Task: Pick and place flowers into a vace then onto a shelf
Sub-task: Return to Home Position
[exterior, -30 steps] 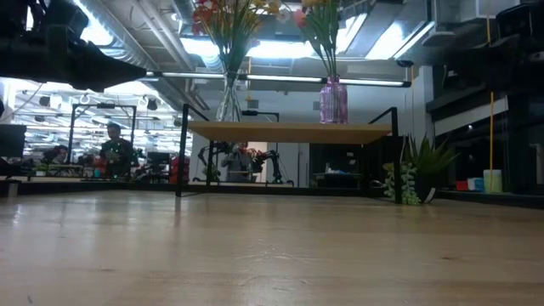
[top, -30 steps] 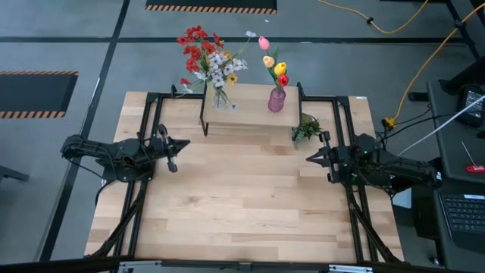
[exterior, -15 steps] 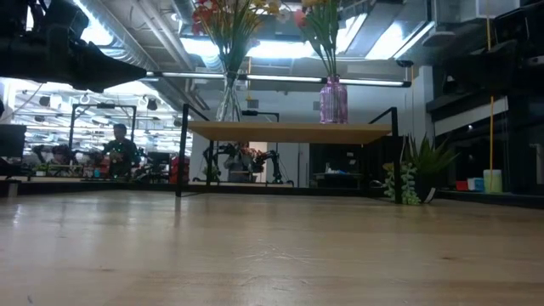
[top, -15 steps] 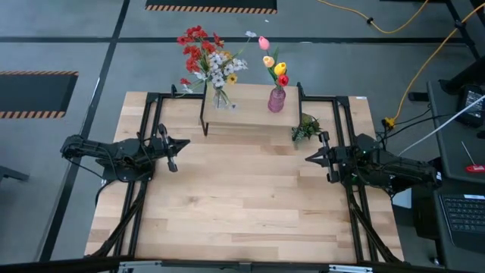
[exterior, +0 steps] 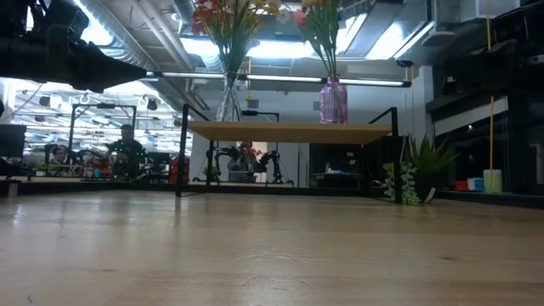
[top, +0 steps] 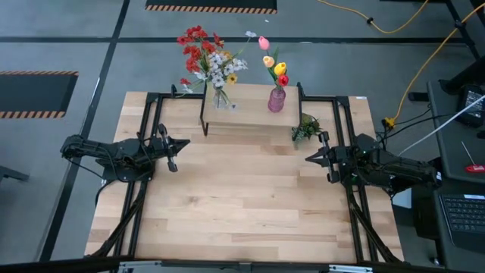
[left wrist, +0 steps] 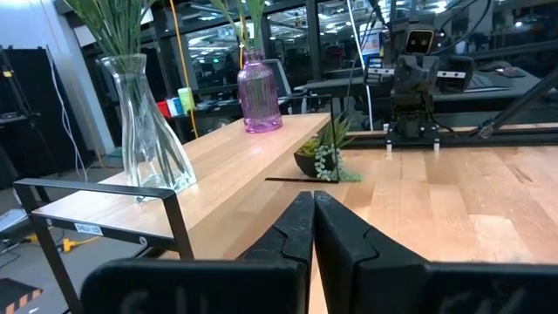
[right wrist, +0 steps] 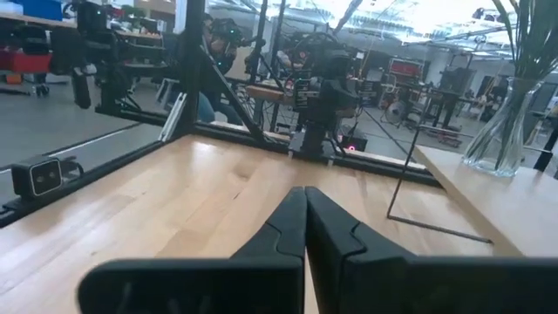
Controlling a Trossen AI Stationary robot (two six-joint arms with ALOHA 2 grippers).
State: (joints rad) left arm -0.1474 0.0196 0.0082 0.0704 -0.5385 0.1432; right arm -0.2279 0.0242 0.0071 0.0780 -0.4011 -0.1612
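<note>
While flowers (top: 198, 47) top shelf (top: 246, 112), left end effector (top: 183, 143) apart.

2 vases (top: 276, 99) on shelf (top: 246, 115).

left hand (left wrist: 312, 202) fingers together | shelf (left wrist: 228, 170): clear vase (left wrist: 145, 126), purple vase (left wrist: 259, 94) upright | leafy sprig (left wrist: 328, 158) beside shelf

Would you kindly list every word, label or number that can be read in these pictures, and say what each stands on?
Nothing here can be read as text.
White sticker on a black bar by the shelf: printed, too small to read.
Red sign in the room behind the table: blurred, unreadable.
</note>
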